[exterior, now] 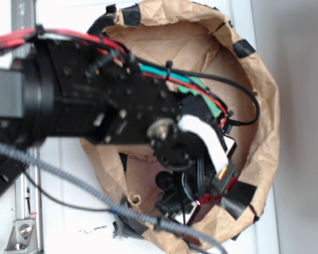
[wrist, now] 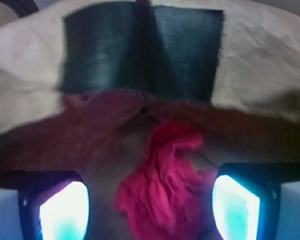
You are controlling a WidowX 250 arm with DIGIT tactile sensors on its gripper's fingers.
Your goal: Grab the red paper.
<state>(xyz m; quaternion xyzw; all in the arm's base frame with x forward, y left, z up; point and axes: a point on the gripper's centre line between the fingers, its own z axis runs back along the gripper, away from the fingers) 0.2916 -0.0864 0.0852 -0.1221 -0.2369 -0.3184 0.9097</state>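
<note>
**Gripper spread around red paper inside brown paper nest**

Wrist view: the crumpled bright red wad of thin paper (wrist: 160, 187) sits between the two fingers (wrist: 65, 212) of the black gripper (wrist: 149, 210), closer to the right-hand one. Jaws are spread wide; whether either pad touches the wad is hard to tell through the blur. Straight ahead of the gripper, beyond the wad, rises the wall of the large crumpled brown paper (wrist: 270, 65) with a black tape patch (wrist: 140, 52) on it.

Exterior view: the black robot arm (exterior: 95, 100) with red, green and black cables reaches down into the brown paper ring (exterior: 262, 106); the gripper (exterior: 201, 198) is low inside it, mostly hidden. Only a sliver of red (exterior: 214, 198) shows near the tip. A flat green block (exterior: 199, 87) peeks out behind the wrist, under the cables.
</note>
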